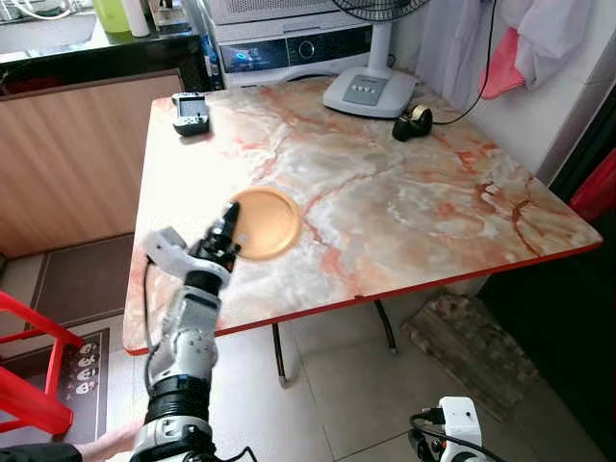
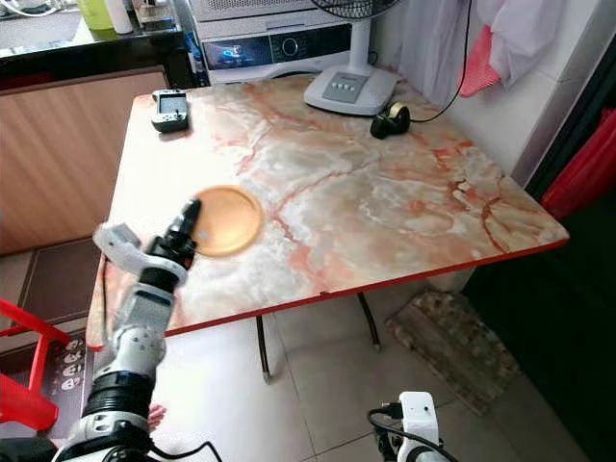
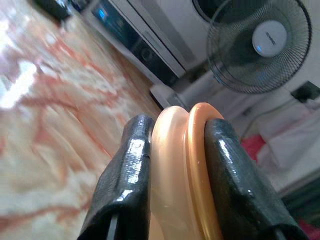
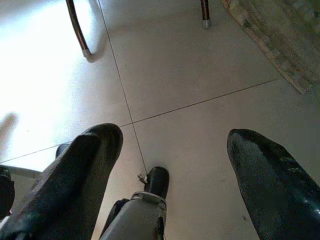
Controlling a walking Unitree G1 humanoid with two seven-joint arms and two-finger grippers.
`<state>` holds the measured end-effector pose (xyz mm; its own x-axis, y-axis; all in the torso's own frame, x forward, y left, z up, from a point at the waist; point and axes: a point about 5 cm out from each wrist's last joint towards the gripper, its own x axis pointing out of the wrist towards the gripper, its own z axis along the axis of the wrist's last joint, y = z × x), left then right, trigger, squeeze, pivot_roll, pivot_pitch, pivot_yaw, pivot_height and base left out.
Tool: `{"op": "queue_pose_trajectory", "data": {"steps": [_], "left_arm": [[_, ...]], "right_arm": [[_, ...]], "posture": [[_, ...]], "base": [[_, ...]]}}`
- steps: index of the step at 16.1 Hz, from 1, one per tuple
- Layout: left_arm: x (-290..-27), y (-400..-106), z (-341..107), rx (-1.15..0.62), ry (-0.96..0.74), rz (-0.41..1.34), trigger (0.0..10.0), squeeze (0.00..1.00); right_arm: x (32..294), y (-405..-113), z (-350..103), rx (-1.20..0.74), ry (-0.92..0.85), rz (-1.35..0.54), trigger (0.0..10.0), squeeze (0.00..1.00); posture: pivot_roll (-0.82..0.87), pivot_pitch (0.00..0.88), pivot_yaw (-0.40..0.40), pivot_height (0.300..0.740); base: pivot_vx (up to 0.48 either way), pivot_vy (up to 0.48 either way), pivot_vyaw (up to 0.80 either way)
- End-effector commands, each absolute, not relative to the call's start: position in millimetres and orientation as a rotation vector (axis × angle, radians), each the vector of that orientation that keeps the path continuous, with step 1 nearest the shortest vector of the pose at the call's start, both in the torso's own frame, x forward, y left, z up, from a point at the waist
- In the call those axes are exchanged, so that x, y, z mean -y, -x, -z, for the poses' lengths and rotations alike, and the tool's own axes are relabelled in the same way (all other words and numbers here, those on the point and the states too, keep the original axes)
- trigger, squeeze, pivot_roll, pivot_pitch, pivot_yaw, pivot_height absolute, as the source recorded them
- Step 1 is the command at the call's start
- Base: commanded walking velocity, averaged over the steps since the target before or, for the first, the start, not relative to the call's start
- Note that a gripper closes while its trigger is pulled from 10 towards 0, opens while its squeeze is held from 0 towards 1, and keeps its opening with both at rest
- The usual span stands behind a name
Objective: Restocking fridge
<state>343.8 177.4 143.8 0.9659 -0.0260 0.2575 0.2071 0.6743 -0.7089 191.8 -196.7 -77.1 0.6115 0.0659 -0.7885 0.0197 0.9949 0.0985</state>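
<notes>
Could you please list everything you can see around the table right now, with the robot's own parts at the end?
Plate: one, orange, above the table's near left part, its edge pinched.
Table: one, marbled pink with red rim.
Fan: one, white, far edge.
Tape dispenser: one, black, beside the fan.
Remote: one, dark, far left corner.
Chair: one, red, left floor.
Mat: one, mottled, under the table.
Left gripper: fingers shut on plate.
Right gripper: open, low above the floor.

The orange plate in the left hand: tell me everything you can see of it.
The orange plate is round and shallow with a raised rim, a glossy, plastic-looking peach-orange. It sits low over the marble table near the table's left front, not resting on the surface. The left hand is shut on its near edge, with a black finger on each side of the rim.
</notes>
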Motion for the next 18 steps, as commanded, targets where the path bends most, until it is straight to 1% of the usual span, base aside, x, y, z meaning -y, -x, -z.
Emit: {"op": "queue_pose_trajectory", "data": {"steps": [1, 7, 10, 18], "left_arm": [[-179.5, -342.2, -149.3, 0.239, 0.787, 0.129, 10.0, 0.00], [-168.3, -342.4, -150.8, 0.209, 0.744, 0.156, 10.0, 0.00], [-166.4, -342.9, -153.2, 0.211, 0.719, 0.161, 10.0, 0.00], [-163.7, -346.2, -157.6, 0.212, 0.714, 0.169, 10.0, 0.00]], "right_arm": [[196.4, -188.7, 78.9, -0.926, -0.107, -0.020, 10.0, 0.00], [194.2, -186.1, 80.5, -0.934, -0.107, -0.025, 10.0, 0.00], [193.8, -186.2, 80.5, -0.935, -0.108, -0.026, 10.0, 0.00], [194.0, -189.1, 79.2, -0.930, -0.112, -0.026, 10.0, 0.00]], "posture": [[-0.02, 0.000, 0.029, 0.740], [-0.03, 0.000, 0.040, 0.740], [-0.02, 0.000, 0.039, 0.740], [-0.02, 0.005, 0.033, 0.740]], "base": [[0.000, 0.000, -0.80], [0.000, 0.000, -0.80], [0.000, -0.456, -0.80], [0.000, 0.000, -0.80]]}}
